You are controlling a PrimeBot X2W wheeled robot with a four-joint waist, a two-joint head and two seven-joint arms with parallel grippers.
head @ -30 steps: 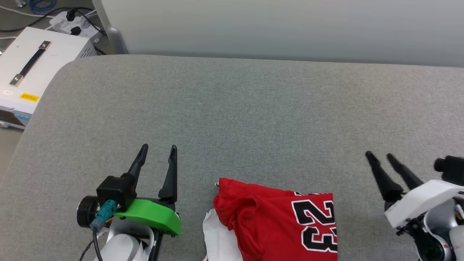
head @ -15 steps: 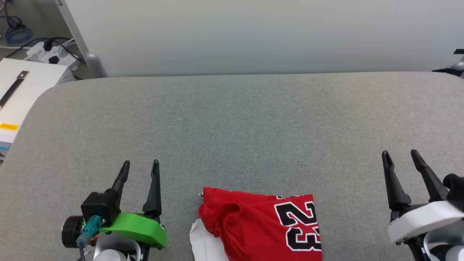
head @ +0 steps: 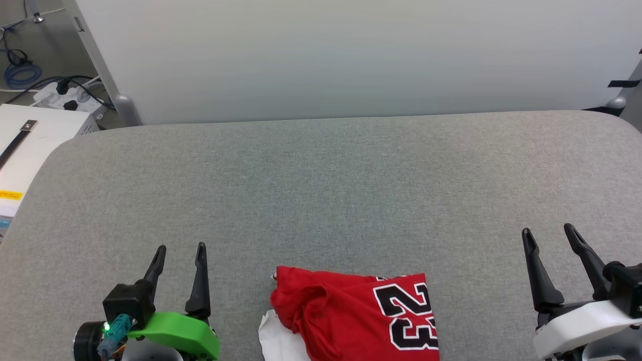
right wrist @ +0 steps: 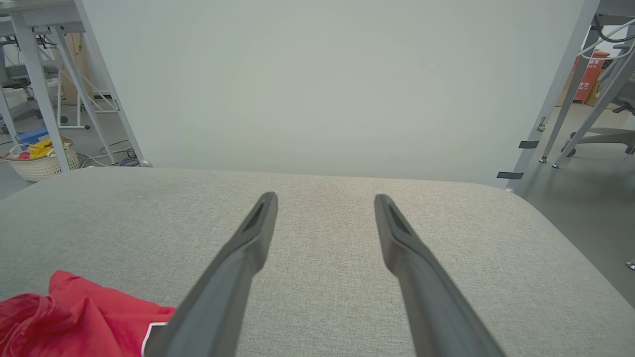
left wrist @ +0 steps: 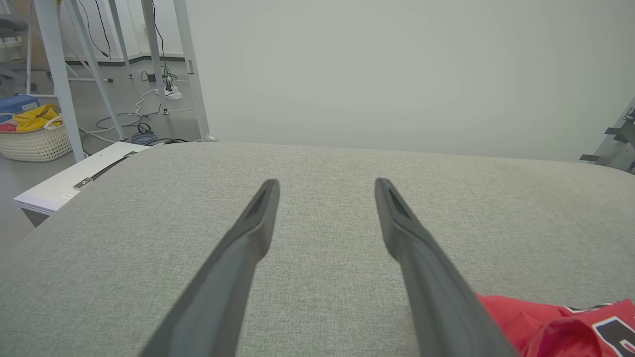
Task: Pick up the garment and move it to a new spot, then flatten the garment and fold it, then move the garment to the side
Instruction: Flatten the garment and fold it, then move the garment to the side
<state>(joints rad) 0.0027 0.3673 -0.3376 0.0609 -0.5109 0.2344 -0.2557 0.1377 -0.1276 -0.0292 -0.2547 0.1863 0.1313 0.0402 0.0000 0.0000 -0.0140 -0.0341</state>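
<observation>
The garment (head: 351,313), a red shirt with a black "23" and a bit of white sleeve, lies bunched at the near middle edge of the grey padded table (head: 321,190). My left gripper (head: 180,251) stands open to its left, apart from it, nothing between its fingers. My right gripper (head: 549,233) is open well to its right, also empty. In the left wrist view the open gripper (left wrist: 325,184) hovers over bare cloth, the garment (left wrist: 555,325) at the lower right. In the right wrist view the open gripper (right wrist: 325,198) has the garment (right wrist: 74,317) at the lower left.
A pale wall panel (head: 351,55) rises behind the table's far edge. A white box with a black handle (head: 30,145) sits off the table's left, with a power strip and cables (head: 65,95) on the floor behind it. A basket (left wrist: 34,139) stands further left.
The head camera has tilted and turned, so the whole picture shifted down and left. Both grippers stay open, and the right one now points straighter up the view. The garment lies as before.
</observation>
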